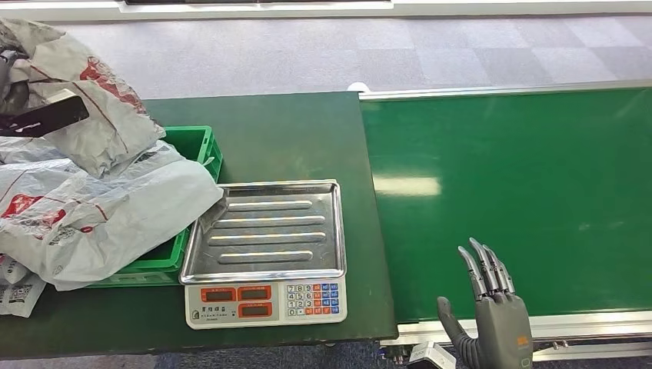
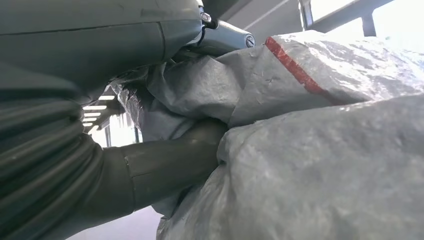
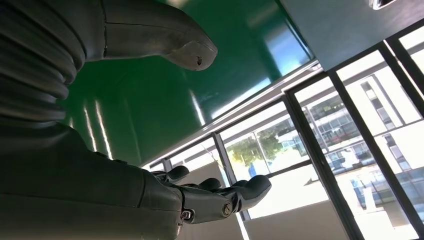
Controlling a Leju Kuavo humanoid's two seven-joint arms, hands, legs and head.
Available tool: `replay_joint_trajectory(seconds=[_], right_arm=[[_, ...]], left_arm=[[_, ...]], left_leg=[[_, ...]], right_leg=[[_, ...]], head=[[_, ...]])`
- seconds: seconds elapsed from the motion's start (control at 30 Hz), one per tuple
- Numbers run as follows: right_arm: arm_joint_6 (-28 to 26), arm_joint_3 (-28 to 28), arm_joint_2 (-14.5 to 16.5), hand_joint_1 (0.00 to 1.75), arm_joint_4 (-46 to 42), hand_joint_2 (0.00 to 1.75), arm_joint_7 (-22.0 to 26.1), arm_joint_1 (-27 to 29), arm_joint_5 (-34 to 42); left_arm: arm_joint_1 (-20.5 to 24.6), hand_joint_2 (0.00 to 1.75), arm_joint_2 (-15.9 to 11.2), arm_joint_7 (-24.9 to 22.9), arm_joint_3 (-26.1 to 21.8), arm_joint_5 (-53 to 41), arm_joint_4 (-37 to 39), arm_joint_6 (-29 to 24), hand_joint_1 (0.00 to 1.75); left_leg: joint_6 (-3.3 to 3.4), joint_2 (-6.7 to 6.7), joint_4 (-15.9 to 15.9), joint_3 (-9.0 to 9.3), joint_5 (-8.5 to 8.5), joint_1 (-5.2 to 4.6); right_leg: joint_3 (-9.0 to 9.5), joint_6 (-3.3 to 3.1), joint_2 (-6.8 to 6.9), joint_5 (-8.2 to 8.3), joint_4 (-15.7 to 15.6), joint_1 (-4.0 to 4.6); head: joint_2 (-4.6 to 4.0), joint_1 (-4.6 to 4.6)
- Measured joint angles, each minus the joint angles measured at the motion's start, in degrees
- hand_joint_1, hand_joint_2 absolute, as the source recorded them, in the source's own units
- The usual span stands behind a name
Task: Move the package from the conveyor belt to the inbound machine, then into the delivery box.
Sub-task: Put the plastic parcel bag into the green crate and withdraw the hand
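A grey plastic package (image 1: 92,108) with red print hangs at the far left above the green delivery box (image 1: 201,147). My left hand (image 1: 42,115) grips it. In the left wrist view the thumb (image 2: 170,165) presses into the crumpled package (image 2: 325,100), with a finger over its other side. More grey packages (image 1: 100,215) are heaped in the box and spill over its rim. My right hand (image 1: 492,307) hovers open over the near edge of the green conveyor belt (image 1: 523,177), fingers spread and straight, holding nothing. The right wrist view shows that hand (image 3: 210,195) open as well.
The inbound machine, a scale with a bare steel tray (image 1: 265,231) and keypad, stands on the dark green table (image 1: 277,131) between box and belt. A small labelled parcel (image 1: 19,296) lies at the table's front left. Grey carpet lies beyond.
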State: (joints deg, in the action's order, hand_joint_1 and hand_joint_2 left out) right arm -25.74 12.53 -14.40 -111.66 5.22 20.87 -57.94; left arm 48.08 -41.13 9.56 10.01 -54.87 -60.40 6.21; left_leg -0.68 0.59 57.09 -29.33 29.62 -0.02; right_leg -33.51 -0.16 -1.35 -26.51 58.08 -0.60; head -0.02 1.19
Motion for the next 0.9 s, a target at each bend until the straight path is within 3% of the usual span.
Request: replay_joint_trajectory(seconds=[0.2, 0.4, 0.53, 0.63, 0.67, 0.77, 0.9], right_arm=[[0.0, 0.0, 0.0, 0.00, 0.6, 1.75, -0.1, 0.0, 1.0], [0.3, 0.0, 0.0, 0.00, 1.8, 1.75, 0.3, -0.8, 2.2], [0.5, 0.0, 0.0, 0.00, 2.3, 1.75, 0.7, -1.1, 2.5], [0.5, 0.0, 0.0, 0.00, 2.5, 1.75, 0.6, -1.1, 2.4], [0.5, 0.0, 0.0, 0.00, 2.5, 1.75, 0.6, -1.1, 2.4], [0.1, 0.0, 0.0, 0.00, 2.6, 1.75, -0.1, -0.9, 1.9], [0.0, 0.0, 0.0, 0.00, 2.6, 1.75, -1.2, -0.4, 1.0]], left_arm=[[-8.8, 1.75, -0.6, 2.1, -2.7, 2.5, -0.3, 1.9, 1.75], [-20.5, 1.75, 0.1, 5.2, -4.6, 12.2, -7.4, 8.8, 1.75], [-23.3, 1.75, 0.2, 5.5, -4.5, 15.8, -10.7, 12.7, 1.75], [-23.0, 1.75, 0.8, 5.4, -4.1, 16.2, -10.9, 14.2, 0.44], [-22.6, 1.31, 1.0, 5.3, -3.8, 16.1, -10.6, 14.3, 0.00], [-20.7, 0.00, 2.0, 5.2, -2.5, 14.8, -8.5, 13.0, 0.00], [-18.3, 0.00, 3.5, 5.0, -1.1, 13.2, -6.2, 9.0, 0.00]], left_leg=[[0.01, -0.05, 0.0, 0.01, 0.02, -0.08], [0.00, -0.09, 0.0, 0.00, 0.06, -0.08], [0.00, -0.02, 0.0, -0.02, 0.06, -0.07], [0.00, 0.00, 0.0, -0.01, 0.06, -0.07], [0.00, -0.01, 0.0, 0.00, 0.06, -0.07], [-0.01, -0.01, 0.0, 0.02, 0.05, -0.07], [-0.02, -0.02, 0.0, 0.02, 0.03, -0.06]], right_leg=[[0.00, 0.00, 0.01, 0.00, 0.0, -0.07], [-0.04, 0.00, -0.04, 0.00, 0.0, -0.05], [-0.04, 0.01, 0.02, 0.00, 0.0, -0.04], [-0.04, 0.01, 0.08, 0.00, -0.1, -0.04], [-0.04, 0.01, 0.09, 0.00, -0.1, -0.04], [-0.02, 0.02, 0.10, 0.01, 0.0, -0.03], [-0.02, 0.01, 0.09, 0.02, 0.0, -0.03]], head=[[0.00, 0.01], [0.00, -0.01], [0.00, -0.01], [0.00, -0.01], [0.00, -0.01], [0.00, -0.01], [0.00, 0.01]])
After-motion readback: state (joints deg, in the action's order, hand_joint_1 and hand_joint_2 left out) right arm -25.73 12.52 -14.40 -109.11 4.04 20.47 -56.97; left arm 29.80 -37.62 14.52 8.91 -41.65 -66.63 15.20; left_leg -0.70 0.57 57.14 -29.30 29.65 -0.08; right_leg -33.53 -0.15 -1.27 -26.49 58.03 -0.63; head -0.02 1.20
